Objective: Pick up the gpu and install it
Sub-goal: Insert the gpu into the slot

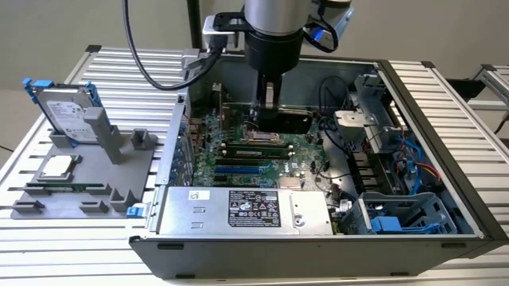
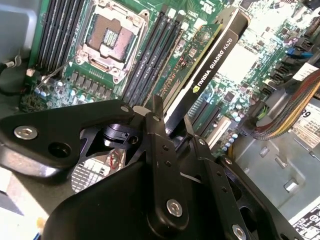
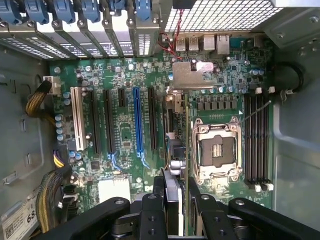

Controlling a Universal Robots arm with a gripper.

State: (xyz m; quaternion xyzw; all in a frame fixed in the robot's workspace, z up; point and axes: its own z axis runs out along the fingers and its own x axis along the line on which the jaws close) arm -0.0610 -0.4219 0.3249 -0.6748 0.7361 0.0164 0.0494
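Observation:
Inside the open computer case (image 1: pixel 413 113), my gripper (image 1: pixel 269 113) is shut on the gpu (image 1: pixel 292 121), a card with a black cooler. In both wrist views the gpu (image 2: pixel 215 62) (image 3: pixel 172 145) stands on edge between the fingers (image 2: pixel 156 117), hanging above the green motherboard (image 3: pixel 120 145). Its silver end bracket (image 3: pixel 192 75) points toward the case's rear slot covers. The card hangs between the processor socket (image 3: pixel 216 150) and the row of expansion slots, among them a blue slot (image 3: pixel 137 120). I cannot tell whether its lower edge touches any slot.
On the exterior view's left, a grey holder (image 1: pixel 80 179) carries a silver hard drive (image 1: pixel 68 113) in a blue frame, a processor chip (image 1: pixel 57 168) and a memory stick (image 1: pixel 64 186). The power supply (image 1: pixel 247 211), drive cage (image 1: pixel 397 217) and cable bundles (image 3: pixel 50 195) crowd the case.

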